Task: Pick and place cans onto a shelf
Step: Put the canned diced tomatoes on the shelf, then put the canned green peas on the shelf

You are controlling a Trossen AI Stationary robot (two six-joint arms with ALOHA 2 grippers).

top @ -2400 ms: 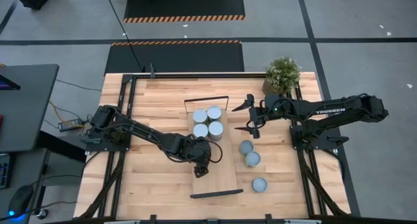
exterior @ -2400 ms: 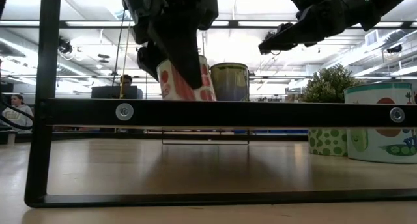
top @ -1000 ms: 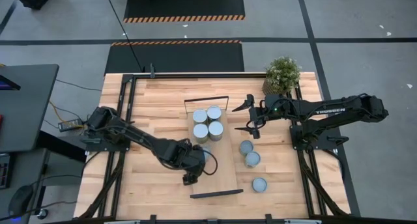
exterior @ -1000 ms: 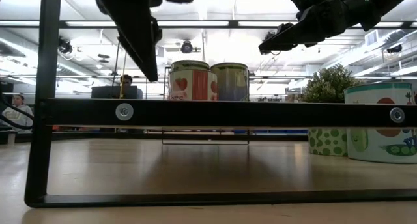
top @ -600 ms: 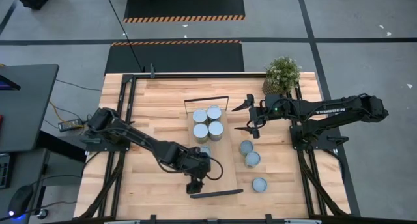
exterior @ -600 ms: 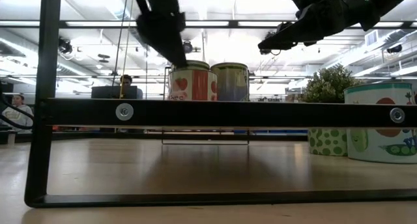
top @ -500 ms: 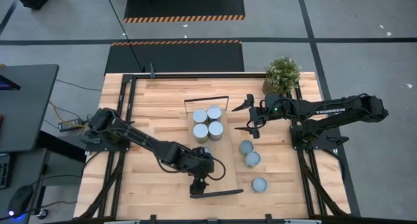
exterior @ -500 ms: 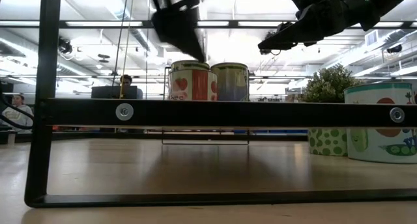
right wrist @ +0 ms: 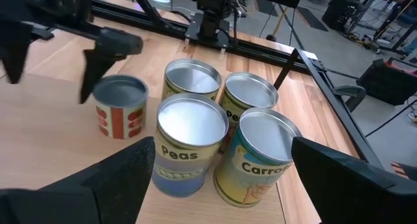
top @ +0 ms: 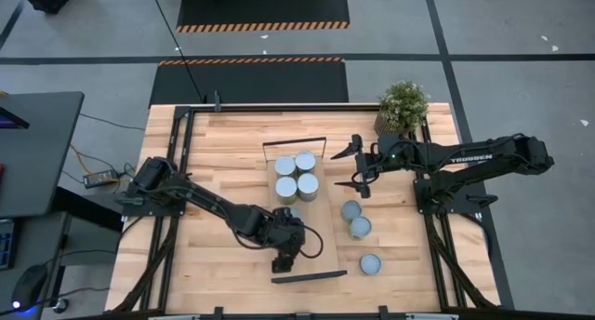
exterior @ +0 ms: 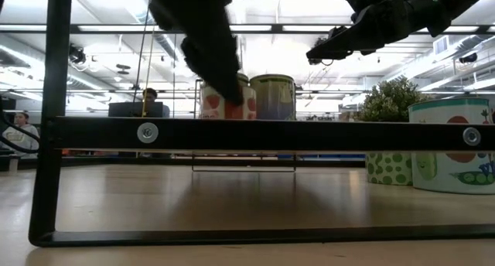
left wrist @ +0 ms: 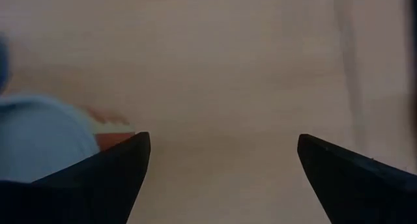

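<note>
The shelf (top: 318, 244) is a light-wood board with black end frames, lying in the table's middle. Four cans (right wrist: 218, 139) stand in a square on their bases at its far end. A fifth can (right wrist: 119, 108), red-labelled, stands just nearer. My left gripper (left wrist: 221, 175) hovers open over the shelf's near half (top: 284, 258), with that can (left wrist: 39, 142) beside one finger and nothing between the fingers. Three more cans (top: 359, 227) stand on the table right of the shelf. My right gripper (top: 347, 168) waits open above the table, right of the four cans.
A potted plant (top: 403, 104) stands at the table's far right corner. The shelf's near end frame (exterior: 263, 133) crosses the low view in front. Bare wood lies left of the shelf (top: 214, 171). People sit in the room beyond the table.
My left gripper has stayed open, swung toward the table's near edge over the shelf's near half, sunk a little and rolled at the wrist. The red-labelled can, tilted before, now stands upright. My right arm has kept still.
</note>
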